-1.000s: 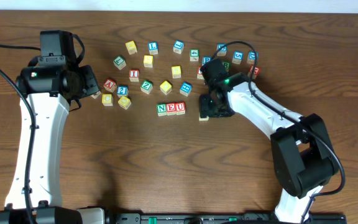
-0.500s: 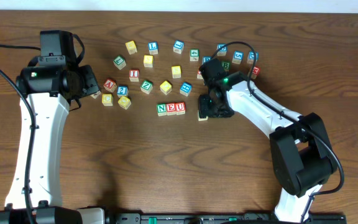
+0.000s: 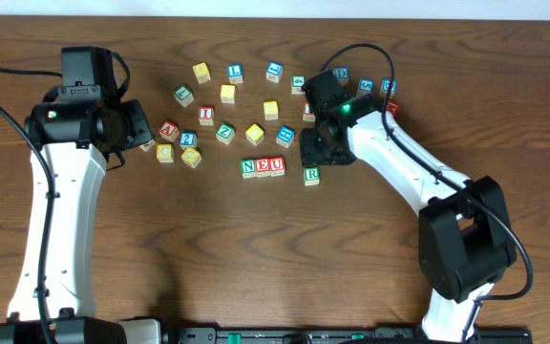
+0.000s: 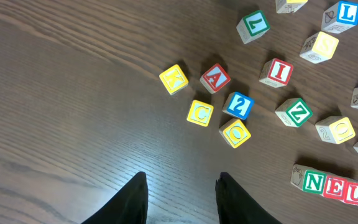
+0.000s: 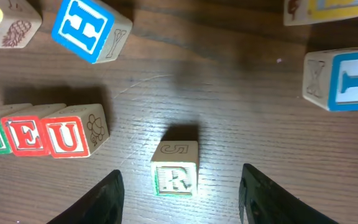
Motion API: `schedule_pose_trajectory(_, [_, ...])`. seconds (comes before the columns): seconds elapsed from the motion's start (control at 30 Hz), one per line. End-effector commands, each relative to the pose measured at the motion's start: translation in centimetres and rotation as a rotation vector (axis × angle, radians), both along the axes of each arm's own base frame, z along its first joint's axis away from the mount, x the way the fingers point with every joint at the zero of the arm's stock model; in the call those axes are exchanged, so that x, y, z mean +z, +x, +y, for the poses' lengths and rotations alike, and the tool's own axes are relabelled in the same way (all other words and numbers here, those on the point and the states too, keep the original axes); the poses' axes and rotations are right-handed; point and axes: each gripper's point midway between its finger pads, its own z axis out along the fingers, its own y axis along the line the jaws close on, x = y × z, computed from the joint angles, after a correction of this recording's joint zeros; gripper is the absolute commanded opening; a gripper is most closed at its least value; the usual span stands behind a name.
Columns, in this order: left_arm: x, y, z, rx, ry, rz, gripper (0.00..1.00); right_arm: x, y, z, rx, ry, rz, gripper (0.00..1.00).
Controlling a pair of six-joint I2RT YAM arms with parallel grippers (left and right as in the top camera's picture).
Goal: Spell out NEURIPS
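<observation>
The right gripper (image 5: 183, 199) is spread open and empty above the green R cube (image 3: 311, 176). The cube stands just right of the NEU row (image 3: 263, 166), not touching it, midway between the left and right edges of the table (image 3: 256, 268). The left gripper (image 4: 182, 199) is open and empty near the left edge.

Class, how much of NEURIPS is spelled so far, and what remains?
Done: the N, E, U row stands joined. In hand: the R cube lies right of the U, slightly lower, not touching; the right gripper hangs open over it. Left: close R up to the row, then add I, P and S; the red I cube waits upper left.
</observation>
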Motion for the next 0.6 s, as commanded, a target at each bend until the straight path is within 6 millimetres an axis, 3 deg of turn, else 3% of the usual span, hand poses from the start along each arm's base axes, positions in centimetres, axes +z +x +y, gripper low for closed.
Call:
schedule_pose_trajectory(0.0, [0.3,0.0,0.3,-0.011,0.018,-0.005,0.36,-1.9,-1.0,0.6,0.032,-0.032,0.038,0.55])
schedule_pose_trajectory(0.13, [0.3,0.0,0.3,-0.011,0.018,-0.005,0.36,-2.8,-1.1,1.2,0.059,-0.041,0.04,0.53])
schedule_pose_trajectory(0.37, [0.3,0.0,0.3,-0.011,0.018,-0.004,0.36,-4.9,-1.4,0.7,0.059,-0.093,0.071,0.45])
schedule_pose_trajectory(0.57, [0.3,0.0,0.3,-0.011,0.018,-0.004,0.36,-5.0,-1.4,0.7,0.056,-0.093,0.073,0.28])
